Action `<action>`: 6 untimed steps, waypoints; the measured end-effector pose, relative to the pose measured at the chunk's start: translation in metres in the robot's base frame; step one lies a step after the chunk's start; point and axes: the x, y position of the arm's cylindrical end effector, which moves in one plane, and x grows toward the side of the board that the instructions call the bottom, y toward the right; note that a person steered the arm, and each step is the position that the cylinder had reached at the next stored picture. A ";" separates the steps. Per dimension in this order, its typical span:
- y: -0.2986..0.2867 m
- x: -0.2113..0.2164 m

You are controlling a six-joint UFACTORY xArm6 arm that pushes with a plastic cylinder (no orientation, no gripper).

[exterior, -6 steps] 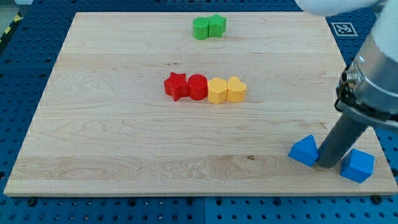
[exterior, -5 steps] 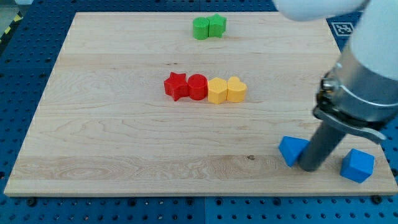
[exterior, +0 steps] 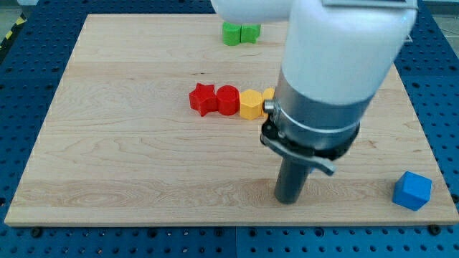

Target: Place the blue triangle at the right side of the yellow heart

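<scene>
Now, my tip [exterior: 288,200]: the lower end of the straight dark rod, resting on the pale wooden board [exterior: 129,158] near the view's bottom edge, a little right of centre. No jaws on this rod, so nothing is clasped or let go; it only touches the board. The big white and grey arm body [exterior: 330,79] hangs over it and blocks much of the board's right half.

Blue triangle block: only a small sliver visible, just behind the rod. The rest of it is hidden behind the rod or the arm.

Well apart from the tip, toward the view's lower right corner: a blue cube-like block [exterior: 412,190], close to the board's edge.

Above the tip, mid-board, a row of touching blocks. From the view's left: red star block [exterior: 204,98], red round block [exterior: 228,99], yellow hexagon-like block [exterior: 251,104]. Just right of that, a sliver of a further yellow block [exterior: 268,94], mostly covered by the arm; its shape cannot be made out here.

At the view's top, centre: two green blocks, touching, the left green block [exterior: 230,33] rounded, the right green block [exterior: 250,32] more angular.
</scene>
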 end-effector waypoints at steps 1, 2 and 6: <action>0.022 -0.021; 0.054 -0.043; 0.066 -0.102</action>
